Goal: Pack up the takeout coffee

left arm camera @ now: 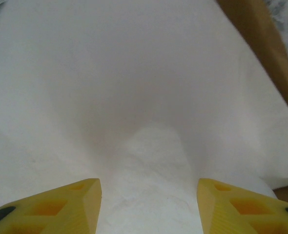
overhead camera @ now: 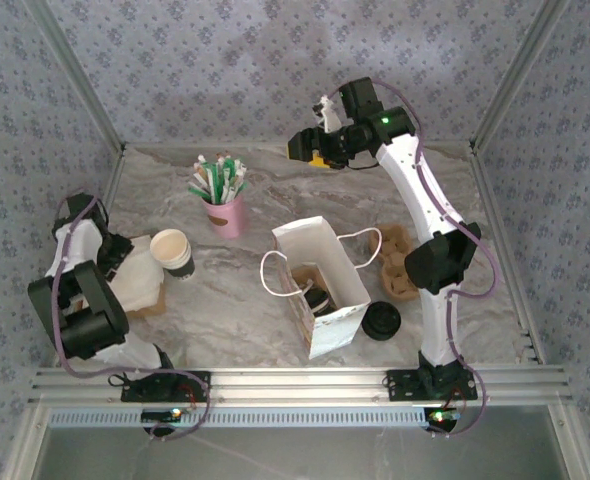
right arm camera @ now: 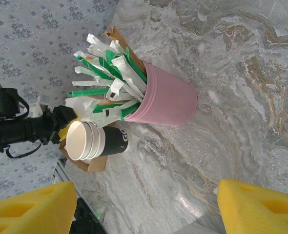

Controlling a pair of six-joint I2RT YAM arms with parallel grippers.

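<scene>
Now, the takeout coffee (overhead camera: 319,298) sits inside the white paper bag (overhead camera: 333,335).

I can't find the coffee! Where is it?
In the top view, the takeout coffee sits inside the white paper bag mid-table, left of the black lids.

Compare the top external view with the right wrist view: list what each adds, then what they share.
Top external adds: the bag with the coffee inside, black lids, a carrier and napkins. Right wrist adds: the right gripper close up, its fingers apart with nothing between them, and lettering on a dark sleeve. Shared: the pink cup of straws, the stacked cups and the marble table.
</scene>
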